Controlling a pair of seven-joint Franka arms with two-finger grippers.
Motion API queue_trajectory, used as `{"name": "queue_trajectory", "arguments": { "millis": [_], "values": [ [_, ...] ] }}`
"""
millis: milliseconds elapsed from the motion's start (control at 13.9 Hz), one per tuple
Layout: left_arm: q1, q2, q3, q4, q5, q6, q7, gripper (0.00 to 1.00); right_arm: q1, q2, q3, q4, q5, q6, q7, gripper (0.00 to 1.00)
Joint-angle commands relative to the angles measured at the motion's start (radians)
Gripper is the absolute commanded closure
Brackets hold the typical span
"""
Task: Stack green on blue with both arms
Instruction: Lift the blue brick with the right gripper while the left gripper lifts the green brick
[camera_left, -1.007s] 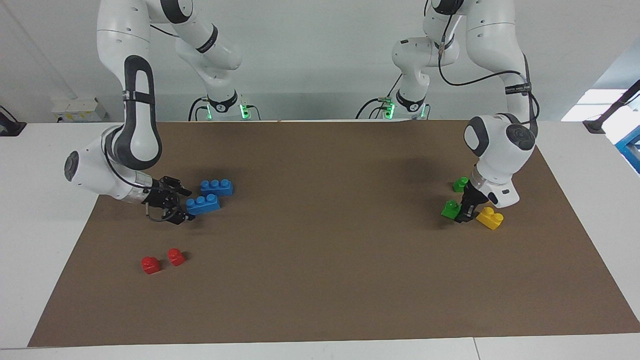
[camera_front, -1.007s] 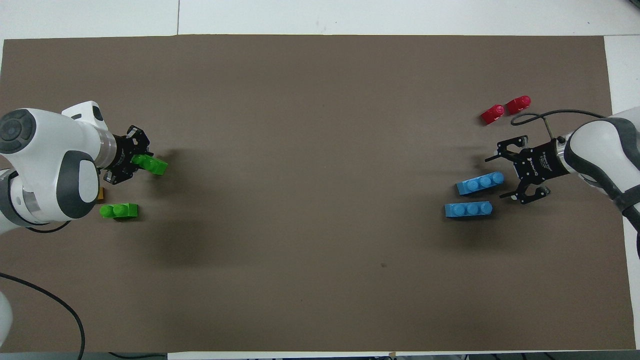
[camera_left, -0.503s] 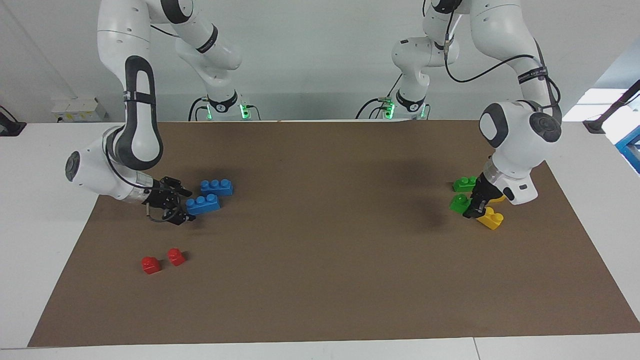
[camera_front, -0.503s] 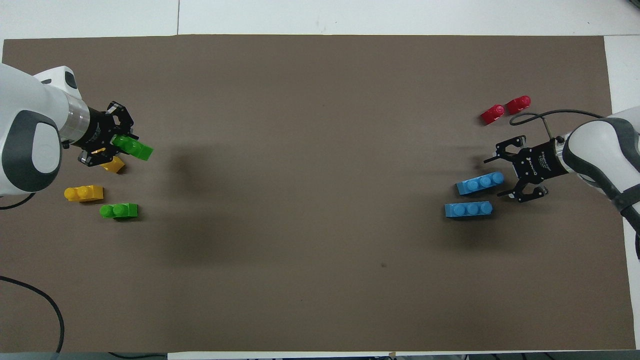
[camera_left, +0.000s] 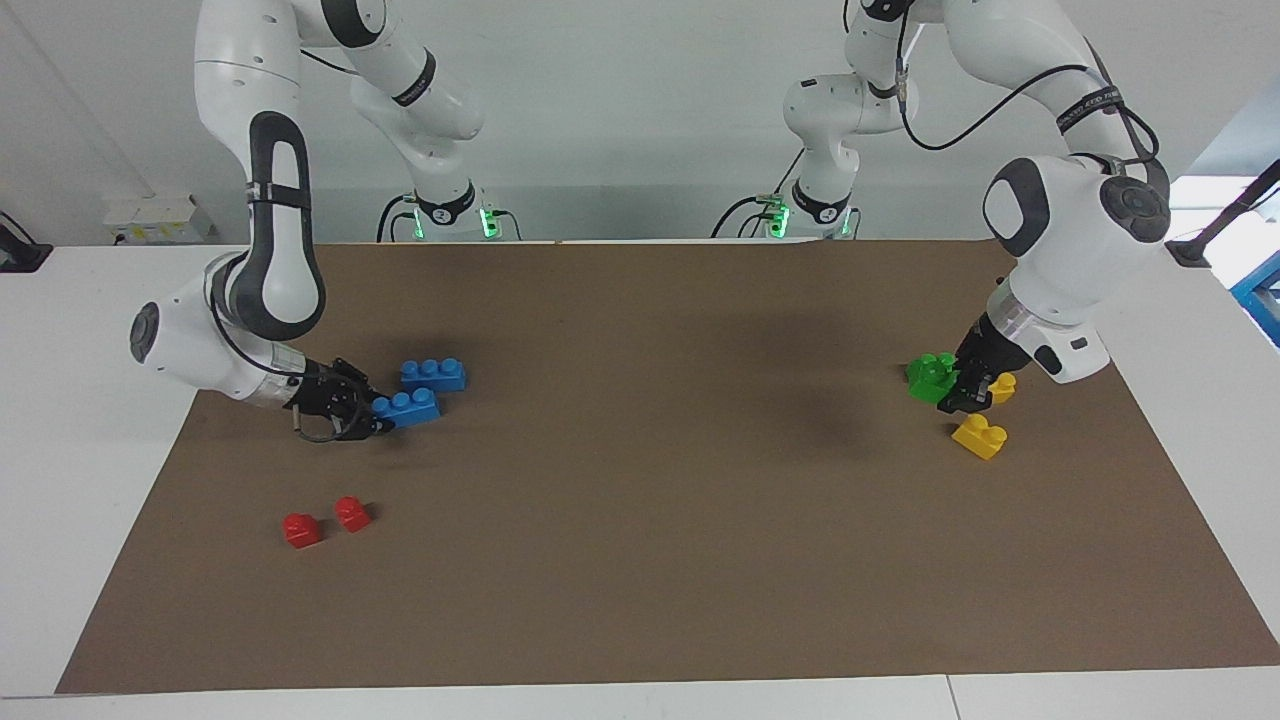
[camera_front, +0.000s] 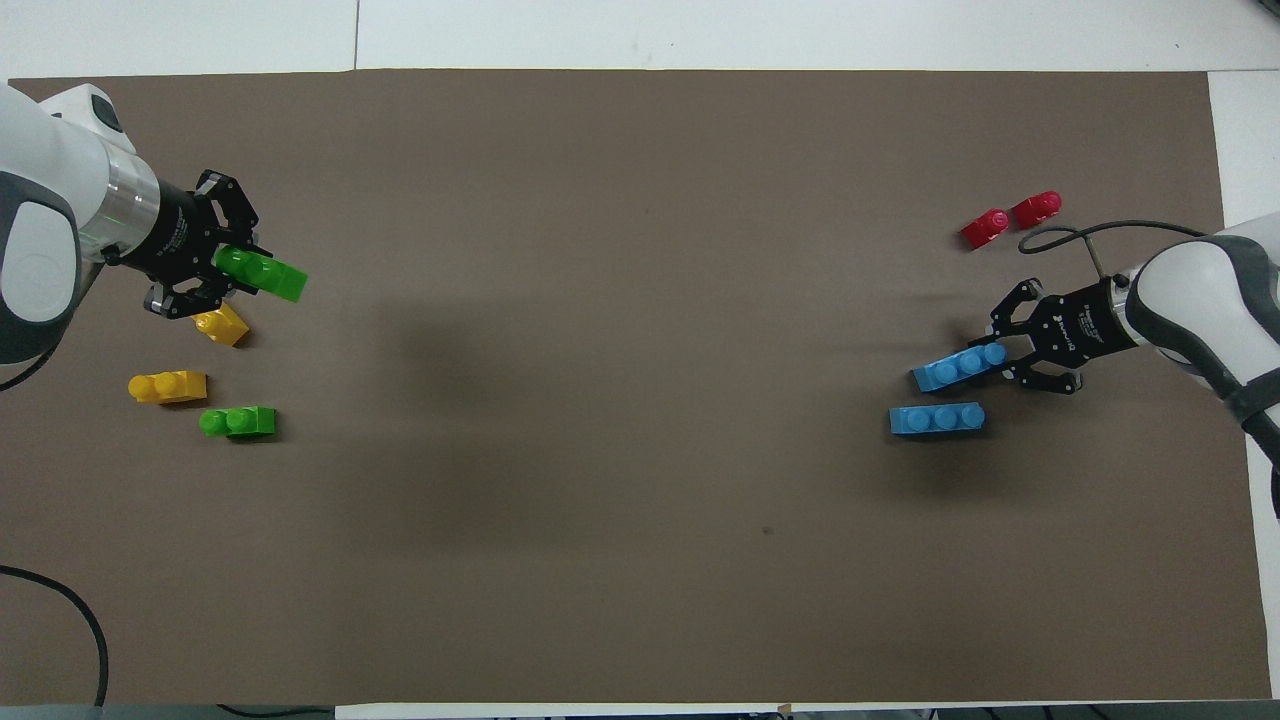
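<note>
Left claw (camera_left: 962, 388) clamped on green brick (camera_left: 932, 376), lifted, frame right. Right claw (camera_left: 362, 412) clamped on blue brick (camera_left: 408, 407), frame left: lift level, studs up.

Red blocks (camera_left: 325, 521): two small ones, side by side, on the brown mat.
Yellow bricks (camera_front: 168, 386): two, near each other, at the left arm's end.
Brown mat (camera_left: 640, 560): covers the white table (camera_left: 80, 400).

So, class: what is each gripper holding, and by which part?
The left gripper holds a green brick by one end, raised off the mat. The right gripper is clamped on one end of a blue brick.
</note>
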Motion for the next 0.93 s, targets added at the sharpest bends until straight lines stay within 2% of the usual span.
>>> {"name": "queue_trajectory", "arguments": {
  "millis": [0, 216, 359, 647, 863],
  "values": [
    [-0.062, -0.001, 0.013, 0.05, 0.023, -0.062, -0.146, 1.0, -0.005, -0.014, 0.008, 0.01, 0.017, -0.001, -0.023, 1.0],
    [-0.103, -0.001, 0.011, 0.064, 0.041, -0.065, -0.327, 1.0, 0.036, -0.049, 0.009, 0.103, 0.017, -0.118, 0.095, 1.0],
    [-0.116, -0.003, 0.011, 0.072, 0.041, -0.056, -0.445, 1.0, 0.108, -0.112, 0.009, 0.116, 0.018, -0.148, 0.221, 1.0],
    [-0.128, -0.018, 0.01, 0.072, 0.039, -0.05, -0.473, 1.0, 0.257, -0.189, 0.017, 0.122, 0.066, -0.169, 0.474, 1.0],
    [-0.128, -0.024, 0.01, 0.072, 0.039, -0.05, -0.472, 1.0, 0.342, -0.215, 0.018, 0.061, 0.123, -0.115, 0.551, 1.0]
  ]
}}
